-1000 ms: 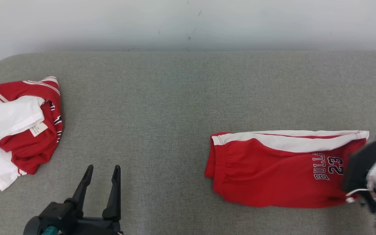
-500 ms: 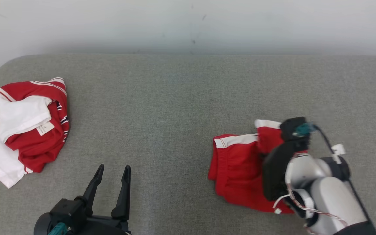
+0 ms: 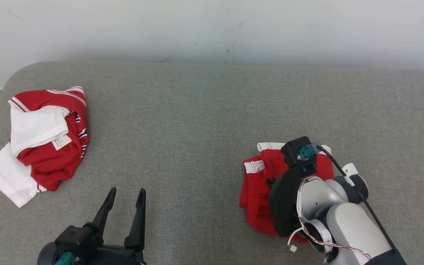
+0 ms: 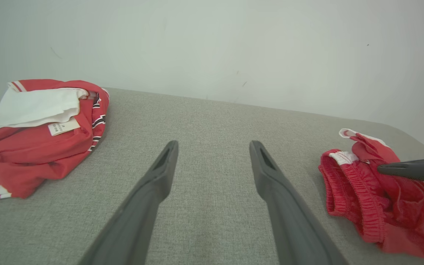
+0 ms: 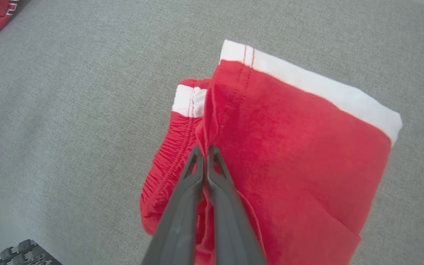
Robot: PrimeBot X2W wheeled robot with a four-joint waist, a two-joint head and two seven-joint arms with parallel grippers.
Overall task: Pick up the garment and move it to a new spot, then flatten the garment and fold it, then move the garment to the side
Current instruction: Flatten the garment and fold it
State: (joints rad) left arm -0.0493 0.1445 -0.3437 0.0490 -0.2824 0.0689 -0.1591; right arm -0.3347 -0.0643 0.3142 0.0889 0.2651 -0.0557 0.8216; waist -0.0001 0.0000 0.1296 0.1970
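Note:
The garment is a pair of red shorts (image 3: 256, 191) with a white side stripe, lying on the right of the grey padded surface. It is doubled over, its leg hem laid back toward the elastic waistband (image 5: 168, 154). My right gripper (image 5: 204, 149) is shut on a pinch of the red fabric near the hem. In the head view that gripper (image 3: 271, 181) points left, with the pale forearm over much of the shorts. My left gripper (image 3: 127, 191) stands open at the lower left, nothing between its fingers (image 4: 160, 173). In the left wrist view the shorts (image 4: 363, 191) lie bunched at the right.
A second red and white garment (image 3: 46, 147) lies crumpled near the surface's left edge. The grey padded surface (image 3: 197, 129) ends at a pale wall behind, with its rounded corner at the far left.
My right gripper has swept left, carrying the leg end of the shorts over onto the waistband half, so the printed side is folded under. The head camera shifted slightly. The left gripper stayed put.

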